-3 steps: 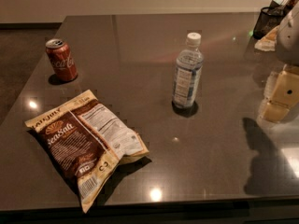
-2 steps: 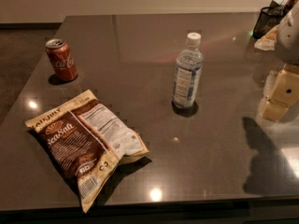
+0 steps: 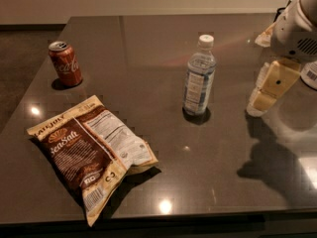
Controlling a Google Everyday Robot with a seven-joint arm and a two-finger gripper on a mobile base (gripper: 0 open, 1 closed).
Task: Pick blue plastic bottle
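Currently your pincer (image 3: 262,100) is hanging over the tabletop's (image 3: 148,48) right side, gripping nothing; it is fully open. The blue plastic bottle (image 3: 199,76) is standing upright, long axis vertical, near but apart, leftward of it.

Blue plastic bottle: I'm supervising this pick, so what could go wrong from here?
The blue plastic bottle stands upright, tall and narrow. The claw, off to its right in the camera view, could tip it with a sideways nudge. The glossy table may also let it slide away.
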